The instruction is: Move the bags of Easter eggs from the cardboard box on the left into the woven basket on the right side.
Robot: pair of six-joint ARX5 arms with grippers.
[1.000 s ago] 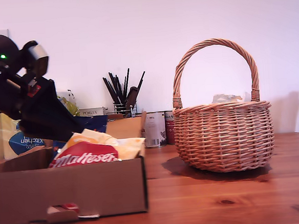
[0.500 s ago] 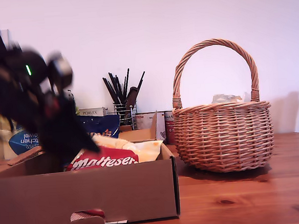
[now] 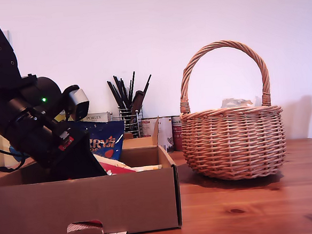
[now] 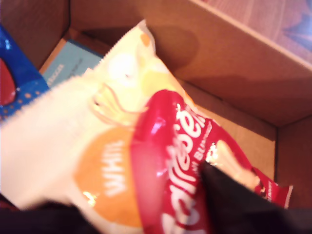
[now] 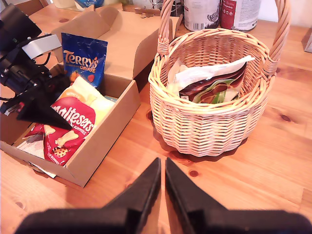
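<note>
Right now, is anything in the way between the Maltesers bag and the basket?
Yes, two things. The cardboard box wall beside the Maltesers bag must be cleared first, then the woven basket rim, under its arched handle. The table between them looks bare.

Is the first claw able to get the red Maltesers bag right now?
Probably yes. My first claw is down inside the cardboard box, right on the Maltesers bag, which lies on top with nothing covering it.

Even daylight, soft shadow under woven basket [image 3: 234, 141]; first wrist view blurry, glare on Maltesers bag [image 4: 180, 165].
</note>
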